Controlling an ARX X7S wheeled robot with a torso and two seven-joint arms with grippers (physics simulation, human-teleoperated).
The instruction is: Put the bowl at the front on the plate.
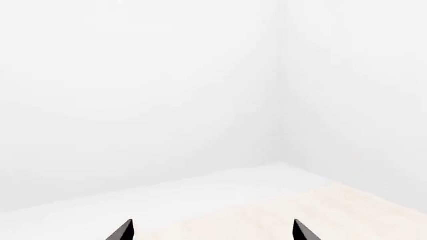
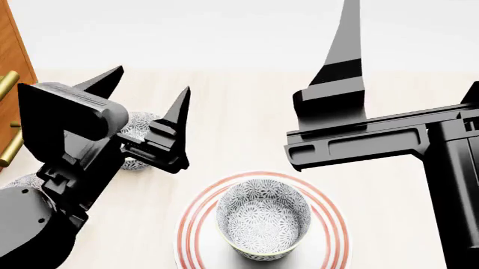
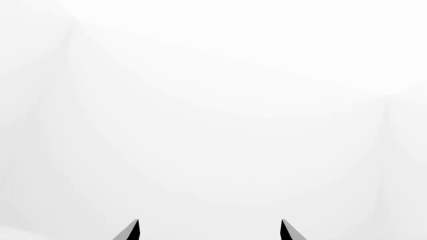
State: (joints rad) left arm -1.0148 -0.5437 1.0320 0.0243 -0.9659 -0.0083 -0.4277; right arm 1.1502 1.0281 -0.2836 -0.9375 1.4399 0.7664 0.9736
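Note:
In the head view the bowl (image 2: 263, 217), white with a fine grey-blue floral pattern, stands upright in the middle of the plate (image 2: 338, 232), which is white with red rings. My left gripper (image 2: 153, 79) is open and empty, raised to the left of and beyond the plate. My right gripper (image 2: 411, 50) is open and empty too, raised beyond the plate to the right. The left wrist view shows my left gripper (image 1: 213, 230) over bare table and wall. The right wrist view shows my right gripper (image 3: 209, 229) against white wall only.
A second patterned bowl (image 2: 138, 128) sits partly hidden behind my left gripper. A third bowl (image 2: 22, 182) peeks out at the far left behind my left arm. A wooden cabinet (image 2: 11, 50) with brass handles (image 2: 6, 84) borders the light wooden table (image 2: 247, 123) on the left.

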